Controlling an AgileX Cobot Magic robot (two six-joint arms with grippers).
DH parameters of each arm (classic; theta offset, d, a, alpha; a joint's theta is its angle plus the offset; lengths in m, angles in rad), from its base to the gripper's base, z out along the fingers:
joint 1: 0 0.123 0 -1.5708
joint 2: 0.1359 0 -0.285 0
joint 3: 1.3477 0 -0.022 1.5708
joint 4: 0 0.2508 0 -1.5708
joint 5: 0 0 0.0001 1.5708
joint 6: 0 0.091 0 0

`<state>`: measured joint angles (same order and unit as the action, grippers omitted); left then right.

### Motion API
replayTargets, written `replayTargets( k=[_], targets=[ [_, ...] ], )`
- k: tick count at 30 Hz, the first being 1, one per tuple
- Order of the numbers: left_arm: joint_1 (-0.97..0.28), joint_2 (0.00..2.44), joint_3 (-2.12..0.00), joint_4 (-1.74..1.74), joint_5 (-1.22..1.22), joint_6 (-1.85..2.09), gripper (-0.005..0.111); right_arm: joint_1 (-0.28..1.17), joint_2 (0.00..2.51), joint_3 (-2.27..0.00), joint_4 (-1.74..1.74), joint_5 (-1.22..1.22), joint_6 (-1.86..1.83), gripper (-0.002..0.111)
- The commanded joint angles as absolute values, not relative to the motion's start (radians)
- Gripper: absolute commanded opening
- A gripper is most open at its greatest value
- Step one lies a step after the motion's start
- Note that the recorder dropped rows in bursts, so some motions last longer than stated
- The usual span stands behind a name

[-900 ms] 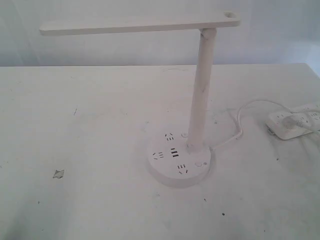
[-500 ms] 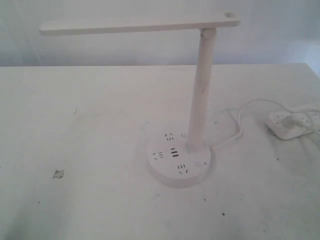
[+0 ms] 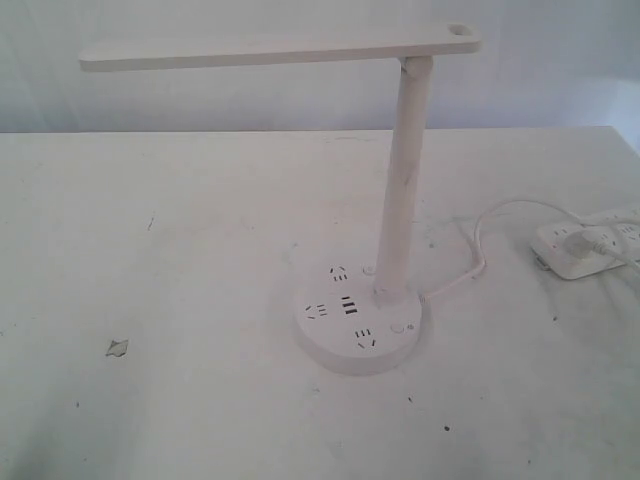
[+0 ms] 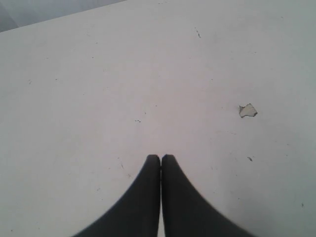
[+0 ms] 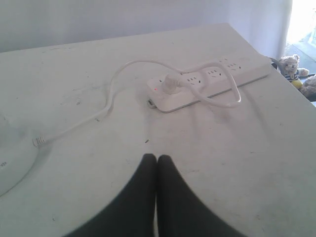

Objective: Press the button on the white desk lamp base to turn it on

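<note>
We find the left tool [image 4: 160, 157] and right tool [image 5: 156, 157] each pressed together, empty, above the bench [image 3: 150, 300]; the button [image 3: 398, 327] untouched.

Round white plastic lamp base [image 3: 326, 342], sitting flat, right of the scene's middle; socket holes and black USB slots across the top, tall white stem upright near the back. Small round white flush button [image 3: 398, 327] on the top face, just in front of the stem's foot.

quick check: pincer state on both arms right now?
left pincer: closed, holding nothing.
right pincer: closed, holding nothing.
</note>
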<state>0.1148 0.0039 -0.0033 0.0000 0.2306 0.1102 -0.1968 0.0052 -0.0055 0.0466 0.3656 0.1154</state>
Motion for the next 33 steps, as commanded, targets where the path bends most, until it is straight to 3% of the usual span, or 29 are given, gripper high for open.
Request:
replayTargets(
  k=[1, 26, 28, 33],
  targets=[
    [0.115, 0.0, 0.0, 0.0, 0.232, 0.109, 0.0, -0.201, 0.0, 0.0, 0.047, 0.358, 0.117, 0.0],
    [0.115, 0.0, 0.0, 0.0, 0.23, 0.109, 0.0, -0.201, 0.0, 0.0, 0.022, 0.336, 0.125, 0.0],
    [0.115, 0.0, 0.0, 0.0, 0.23, 0.109, 0.0, -0.201, 0.0, 0.0, -0.023, 0.23, 0.125, 0.0],
    [0.115, 0.0, 0.0, 0.0, 0.23, 0.109, 0.0, -0.201, 0.0, 0.0, -0.025, -0.326, 0.233, 0.0]
  ],
)
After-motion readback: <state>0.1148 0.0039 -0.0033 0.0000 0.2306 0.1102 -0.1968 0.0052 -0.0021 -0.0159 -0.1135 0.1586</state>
